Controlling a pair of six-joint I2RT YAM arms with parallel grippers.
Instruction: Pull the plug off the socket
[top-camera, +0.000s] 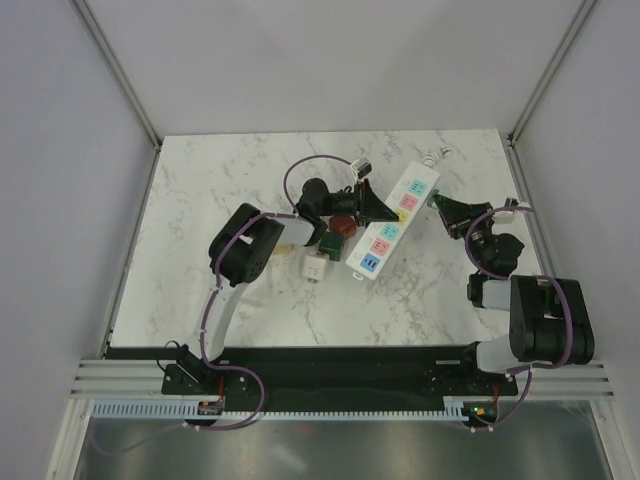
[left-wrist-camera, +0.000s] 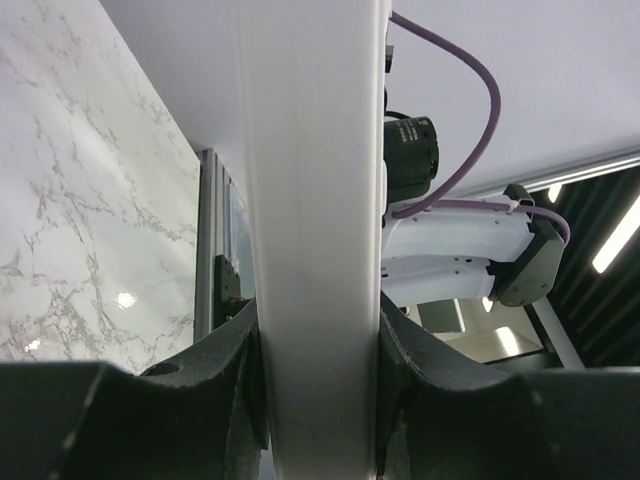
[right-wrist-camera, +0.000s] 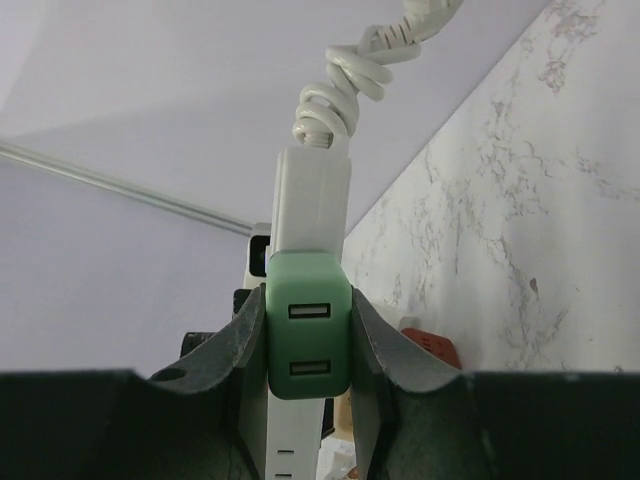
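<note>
across the white marble counter the long white pastel-outlet power strip runs diagonally, near-left to far-right. the left pincer clamps its body; the right pincer, at its far end, grips the green cube plug just pulled out.

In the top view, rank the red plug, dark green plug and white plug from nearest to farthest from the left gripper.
1. red plug, right beside the left gripper.
2. dark green plug, just below the red one in view.
3. white plug, lowest and leftmost.
</note>
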